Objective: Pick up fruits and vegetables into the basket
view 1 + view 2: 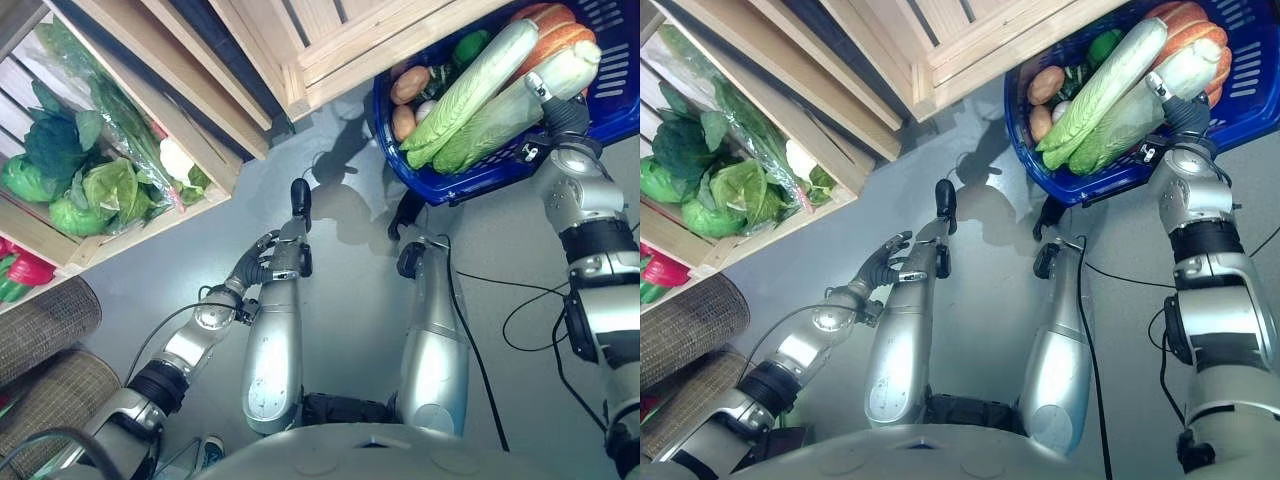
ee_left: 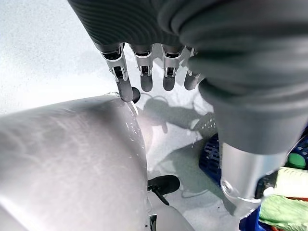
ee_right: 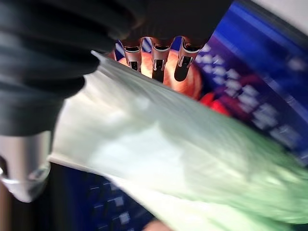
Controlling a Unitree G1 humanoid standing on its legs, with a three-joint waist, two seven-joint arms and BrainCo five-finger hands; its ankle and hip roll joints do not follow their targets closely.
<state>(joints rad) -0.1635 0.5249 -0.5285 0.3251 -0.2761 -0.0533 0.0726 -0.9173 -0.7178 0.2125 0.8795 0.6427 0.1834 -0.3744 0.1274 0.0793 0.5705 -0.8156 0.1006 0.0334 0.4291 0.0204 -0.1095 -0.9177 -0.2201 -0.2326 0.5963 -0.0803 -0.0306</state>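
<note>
The blue basket (image 1: 470, 185) is nearly full; the right hand (image 1: 548, 100) lets go of a cabbage (image 1: 520, 110) in it; the left hand (image 1: 255, 262) hangs loose, fingers apart; greens (image 1: 80, 190) wait in the crate (image 1: 140, 235).

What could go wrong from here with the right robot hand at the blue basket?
1. The right robot hand is letting go of the white end of a long pale green cabbage that lies over the rim of the blue plastic basket; released carelessly, it might tip out onto the floor.
2. The basket looks piled high, with a second long cabbage and brown potatoes, so pushing in could dislodge items.
</note>
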